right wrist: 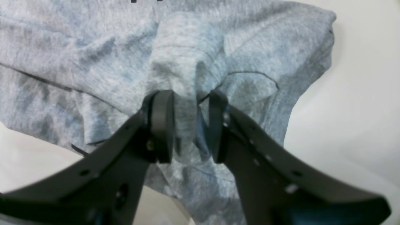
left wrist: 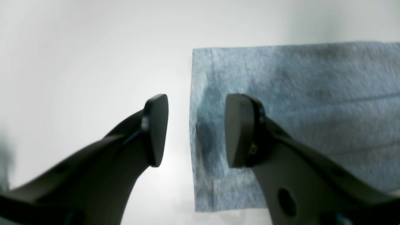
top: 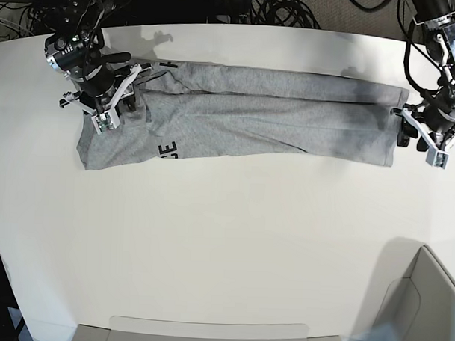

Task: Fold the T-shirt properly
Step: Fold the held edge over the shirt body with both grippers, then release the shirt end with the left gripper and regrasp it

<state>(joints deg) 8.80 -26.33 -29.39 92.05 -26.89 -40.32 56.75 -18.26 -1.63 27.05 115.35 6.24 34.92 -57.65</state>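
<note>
A white counter point(top: 225, 238) fills the base view, with a tangle of black cables point(top: 240, 10) beyond its far edge and a pale box point(top: 421, 312) at its near right corner. The T-shirt point(top: 244, 111) lies flat across the far part of the counter as a long, narrow grey band, folded lengthwise, running from one arm to the other. Black letters point(top: 167, 148) show on its near edge towards the right arm's end, and another bit of print sits at the far edge there.

The left claw point(left wrist: 196, 131) hangs over the straight end of the shirt, at the hem edge. Its jaws stand wide apart: one finger over bare counter just off the cloth, the other over the cloth, nothing between them gripped.

The right claw point(right wrist: 191, 125) is at the other end, where the cloth is bunched and creased. Its jaws are parted, with a raised ridge of grey fabric standing between them; whether the pads still press on that ridge cannot be told.
</note>
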